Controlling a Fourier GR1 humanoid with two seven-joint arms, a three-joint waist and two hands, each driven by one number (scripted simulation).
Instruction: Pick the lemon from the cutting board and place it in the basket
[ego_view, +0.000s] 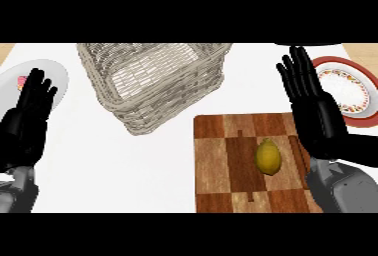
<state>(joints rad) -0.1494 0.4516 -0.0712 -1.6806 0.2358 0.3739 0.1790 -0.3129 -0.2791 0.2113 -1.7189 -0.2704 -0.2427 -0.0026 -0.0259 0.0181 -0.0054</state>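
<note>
Lemon (268, 156) sits on the cutting board (221, 165), just left of the right hand (314, 107), whose straight fingers grip nothing, with the basket (151, 80) further up-left and the left hand (29, 117) open too.

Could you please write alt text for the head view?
A lemon lies on a wooden cutting board, beside the open right hand. A wicker basket stands behind, the open left hand rests at the left, and plates sit at both edges.

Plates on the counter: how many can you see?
2. One grey plate at far left, partly behind the left hand; one red-rimmed plate at far right, partly behind the right hand.
</note>
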